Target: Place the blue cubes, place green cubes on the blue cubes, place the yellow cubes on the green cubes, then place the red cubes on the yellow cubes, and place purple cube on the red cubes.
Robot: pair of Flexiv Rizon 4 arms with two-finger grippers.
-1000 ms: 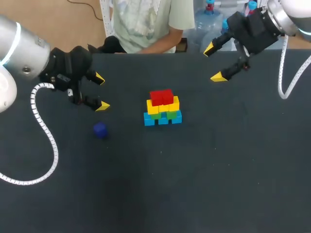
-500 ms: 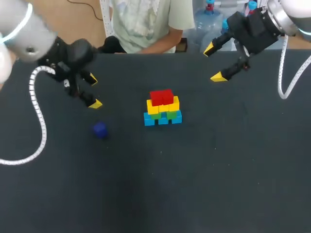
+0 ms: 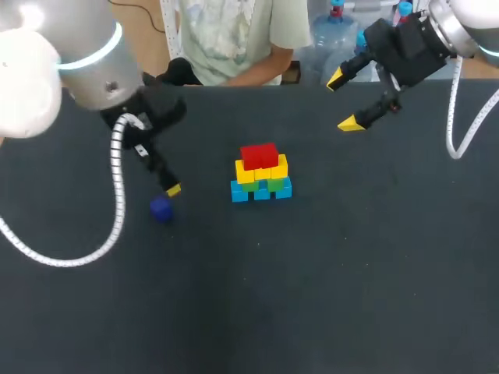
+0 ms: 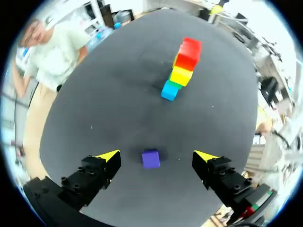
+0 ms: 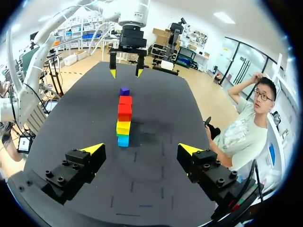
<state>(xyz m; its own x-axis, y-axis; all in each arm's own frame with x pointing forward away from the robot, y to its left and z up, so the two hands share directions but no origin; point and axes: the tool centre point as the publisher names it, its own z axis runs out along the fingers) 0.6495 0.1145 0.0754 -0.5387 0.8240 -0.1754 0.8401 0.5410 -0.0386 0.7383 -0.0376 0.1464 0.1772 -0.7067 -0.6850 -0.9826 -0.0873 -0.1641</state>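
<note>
— What do we have, biggest first?
— Our dark table (image 3: 312,296). Our left arm (image 3: 86,54) comes in over its far left corner and our right arm (image 3: 468,19) over the far right.
— And our grippers?
— Our left gripper (image 4: 157,155) is low over the table's left part, with its jaws spread wide and gripping nothing. Our right gripper (image 5: 140,149) hangs above the far right edge, well apart from every cube. Its jaws are wide too, with nothing in them.
— The cubes we have piled up?
— Near the table's middle we see the blue cubes (image 3: 239,192) at the bottom and the green cubes (image 3: 251,185) on them. The yellow cubes (image 3: 261,170) come next, and the red cubes (image 3: 259,155) are on top.
— And the smallest?
— The purple cube (image 4: 151,159) lies on the table, well to the left of the others. In our left wrist view it sits between the two yellow tips, and neither finger touches it.
</note>
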